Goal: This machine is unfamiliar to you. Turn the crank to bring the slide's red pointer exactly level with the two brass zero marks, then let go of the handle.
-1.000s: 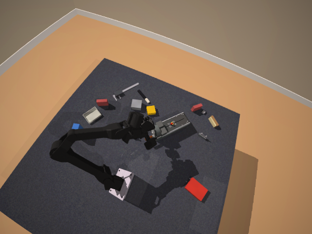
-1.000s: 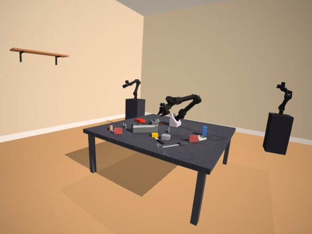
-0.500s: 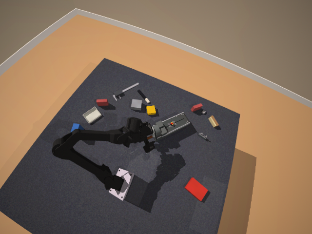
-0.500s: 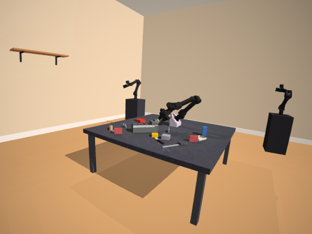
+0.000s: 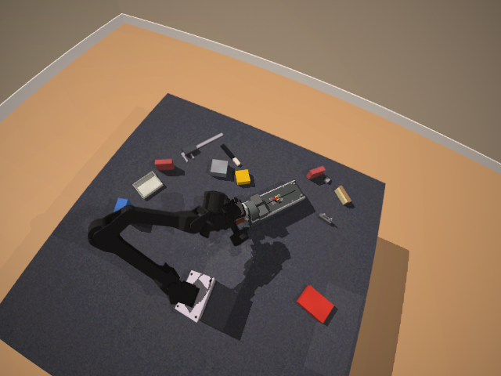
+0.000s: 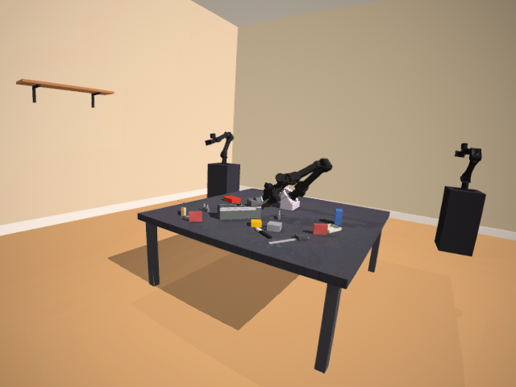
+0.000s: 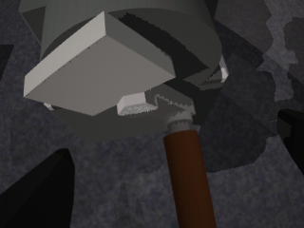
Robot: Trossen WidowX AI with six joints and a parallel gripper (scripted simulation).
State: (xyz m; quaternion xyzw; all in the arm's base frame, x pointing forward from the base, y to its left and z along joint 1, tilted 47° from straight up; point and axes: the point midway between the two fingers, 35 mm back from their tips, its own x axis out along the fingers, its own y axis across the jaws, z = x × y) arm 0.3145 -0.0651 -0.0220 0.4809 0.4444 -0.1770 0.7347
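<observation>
The grey slide machine [image 5: 289, 195] [image 6: 239, 214] stands on the table, its round housing [image 7: 133, 28] at the top of the wrist view. Its red pointer [image 5: 276, 198] is near the brass marks in the top view; too small there to tell whether they are level. Both are out of the wrist view. The crank has a pale grey block [image 7: 95, 71] and a brown handle [image 7: 190, 176] [image 5: 239, 221]. My gripper [image 7: 180, 140] is open and empty, one finger on each side of the handle, not visibly touching it. In the top view the arm hides most of the fingers.
A yellow block [image 5: 243, 176] [image 6: 255, 222] and a grey block [image 5: 219, 167] [image 6: 274, 226] stand beside the machine. A marker [image 5: 230, 154], a caliper [image 5: 208, 140] and a pale tray [image 5: 148, 185] lie farther left. A red box [image 5: 315, 303] lies at the lower right.
</observation>
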